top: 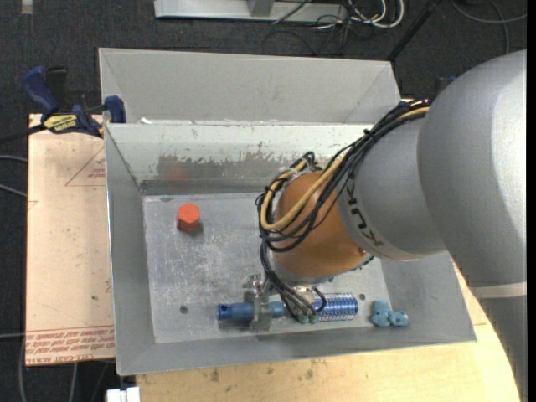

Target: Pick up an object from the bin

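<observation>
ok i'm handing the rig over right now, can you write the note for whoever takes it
Gripper: low in the bin by its front wall, at a dark blue tube-like piece; a grasp cannot be told.
Other things: blue ribbed piece and small light blue piece lie further along the front wall; orange block sits apart, back left.
Done: gripper down at the piece.
Left: secure it, lift it out.

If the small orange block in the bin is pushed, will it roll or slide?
The orange block looks squat and faceted, so it would probably slide, not roll. It seems rigid and, being small, likely light.
</observation>
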Motion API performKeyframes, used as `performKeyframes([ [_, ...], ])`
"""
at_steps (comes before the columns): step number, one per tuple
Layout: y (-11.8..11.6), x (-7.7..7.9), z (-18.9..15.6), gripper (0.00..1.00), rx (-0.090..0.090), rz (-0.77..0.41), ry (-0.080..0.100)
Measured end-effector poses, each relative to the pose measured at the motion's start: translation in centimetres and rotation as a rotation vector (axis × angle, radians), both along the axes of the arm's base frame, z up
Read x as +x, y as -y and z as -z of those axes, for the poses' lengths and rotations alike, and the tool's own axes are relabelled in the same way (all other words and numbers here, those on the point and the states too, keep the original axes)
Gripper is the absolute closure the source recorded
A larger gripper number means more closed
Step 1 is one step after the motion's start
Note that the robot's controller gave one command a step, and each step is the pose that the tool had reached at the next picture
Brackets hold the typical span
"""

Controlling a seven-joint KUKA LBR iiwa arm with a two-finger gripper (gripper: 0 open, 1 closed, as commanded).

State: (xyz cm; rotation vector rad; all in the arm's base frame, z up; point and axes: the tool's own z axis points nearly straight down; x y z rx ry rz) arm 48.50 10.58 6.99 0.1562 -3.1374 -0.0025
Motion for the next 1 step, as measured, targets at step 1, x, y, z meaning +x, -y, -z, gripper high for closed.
performKeyframes([
  [1, 0.54, 2.24, -17.81, 1.00, 0.001, -0.035, 0.011],
])
